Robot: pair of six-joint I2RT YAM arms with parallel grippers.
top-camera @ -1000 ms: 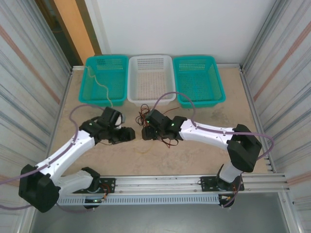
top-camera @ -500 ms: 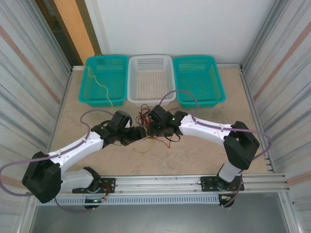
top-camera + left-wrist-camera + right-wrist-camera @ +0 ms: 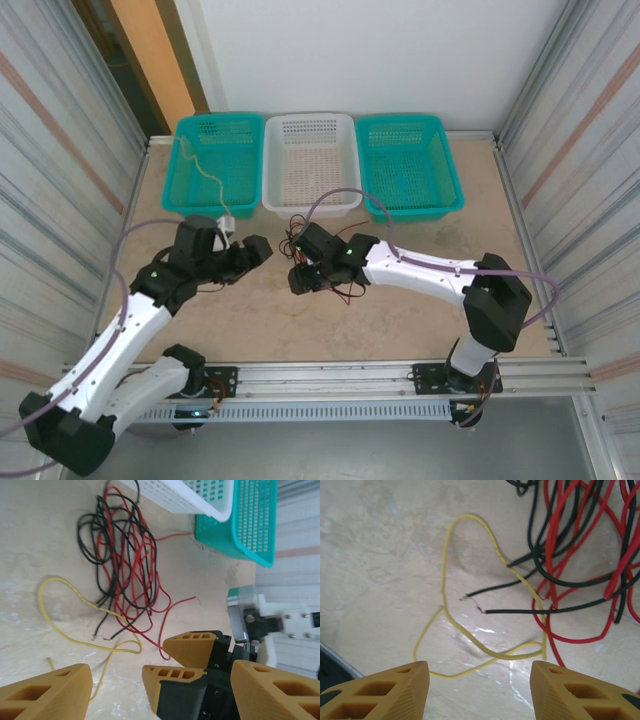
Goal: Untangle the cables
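3 mesh baskets line the 12 o'clock edge of the table (image 3: 420, 320): a teal basket (image 3: 240, 170) at 11 o'clock, a white basket (image 3: 310, 165) at 12, a second teal basket (image 3: 408, 170) at 1. Corrugated walls (image 3: 60, 170) stand at 9 and 3 o'clock.

**Top view.** Partly hidden under the right gripper (image 3: 297, 279), between the middle and the far edge of the table (image 3: 430, 330): tangle of red and black cables (image 3: 345, 291). Too small to tell: crossings of the strands.

**Right wrist view.** Cut off at the top and right picture edges: tangle. Blurred: strands at the right edge. Cut off at the bottom: both fingers (image 3: 395, 692).

**Left wrist view.** Cut off at the top: tangle, white basket (image 3: 190, 500), teal basket (image 3: 250, 525). Hidden behind the finger (image 3: 45, 695) of the left gripper (image 3: 260, 247): a stretch of the yellow cable (image 3: 41, 605).
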